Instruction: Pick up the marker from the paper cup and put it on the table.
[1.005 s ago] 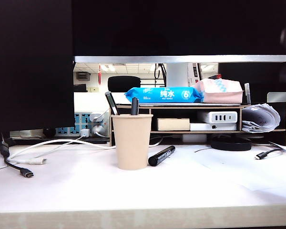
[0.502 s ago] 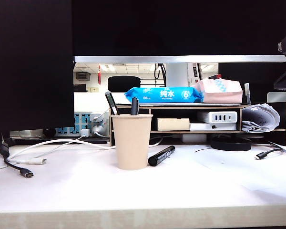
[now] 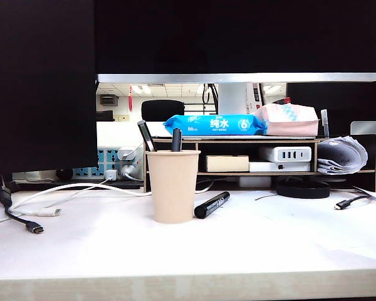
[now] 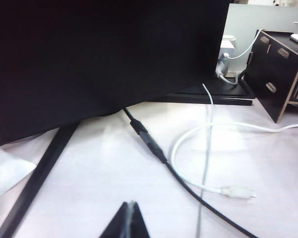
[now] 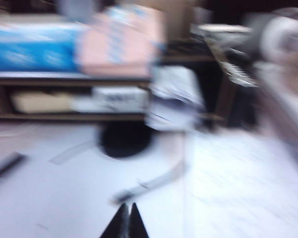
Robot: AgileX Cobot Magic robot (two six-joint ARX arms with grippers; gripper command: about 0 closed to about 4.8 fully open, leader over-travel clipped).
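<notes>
Filling most of the upper part of the exterior view is a big dark monitor (image 3: 238, 37), and under it the white table (image 3: 269, 244) with its pale wood front edge spreads over the whole width. On the table, behind, stands a low wooden shelf (image 3: 238, 170); a blue wipes pack (image 3: 214, 124) and a pink packet (image 3: 288, 119) lie on its top. The paper cup (image 3: 173, 185) stands upright near the middle of the table, a little to the left. Two dark pens rise from it: a slim black pen (image 3: 145, 135) leaning toward 11 o'clock, and a dark one with rounded cap (image 3: 177, 139) standing almost straight. The marker (image 3: 212, 205) lies flat on the table at about 3 o'clock from the cup, just beside its base; its far end points toward 2 o'clock. White and black cables (image 3: 37, 216) lie at the left of the table.

No arm shows in the exterior view. The left gripper (image 4: 129, 223) appears only in the left wrist view, over the table near a black cable (image 4: 149, 144) and a white cable (image 4: 208, 148); its tips are together and hold nothing. The right gripper (image 5: 125, 224) appears only in the right wrist view, which is blurred; its tips also meet, empty, over the table in front of the shelf.
</notes>
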